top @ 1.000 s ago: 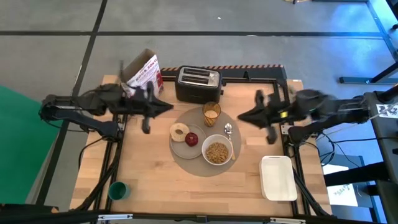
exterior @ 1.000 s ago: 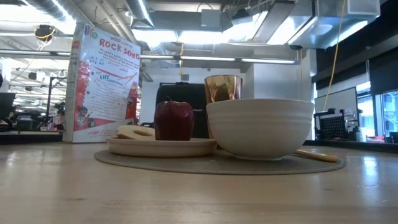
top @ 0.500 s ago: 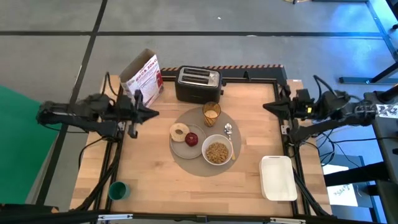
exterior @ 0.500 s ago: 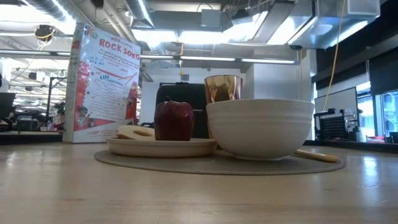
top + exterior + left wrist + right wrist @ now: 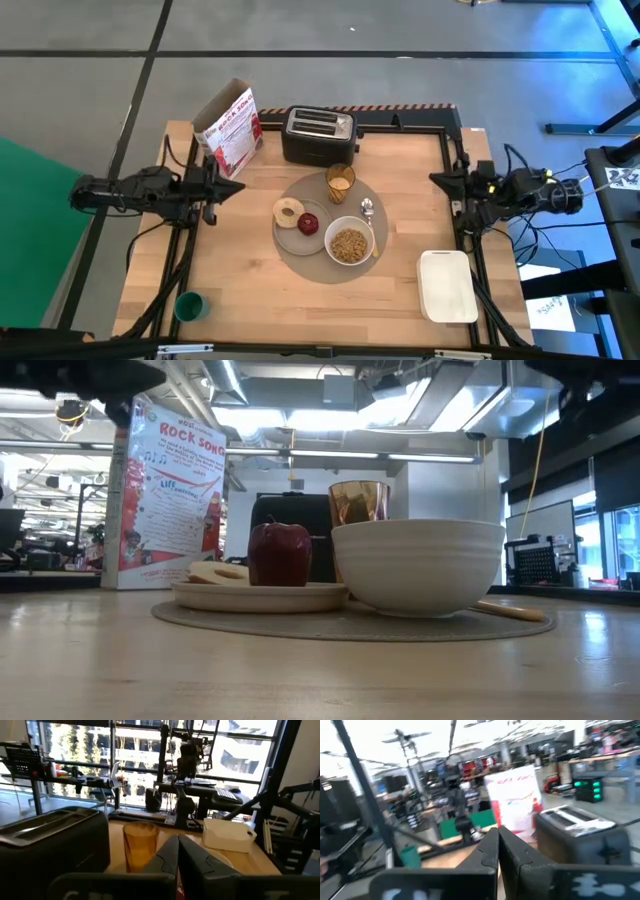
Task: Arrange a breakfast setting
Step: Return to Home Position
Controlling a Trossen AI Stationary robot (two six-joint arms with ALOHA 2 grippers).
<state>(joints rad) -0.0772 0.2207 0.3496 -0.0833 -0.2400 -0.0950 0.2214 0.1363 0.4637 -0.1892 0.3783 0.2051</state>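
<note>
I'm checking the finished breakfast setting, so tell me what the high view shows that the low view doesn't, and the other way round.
Only the high view: the cereal inside the white bowl, the white tray, the green cup, and the right gripper's fingers at the table's side edge. Only the low view: the ceiling lights. Both: the lettering on the box, the grey mat, the plate with apple and bread ring, the amber cup, the toaster, the spoon and the left gripper.

Wooden table (image 5: pixel 250 290) carries mat (image 5: pixel 312 265), toaster (image 5: pixel 319 135), box (image 5: pixel 231 125), tray (image 5: pixel 448 286), green cup (image 5: pixel 190 305)
</note>
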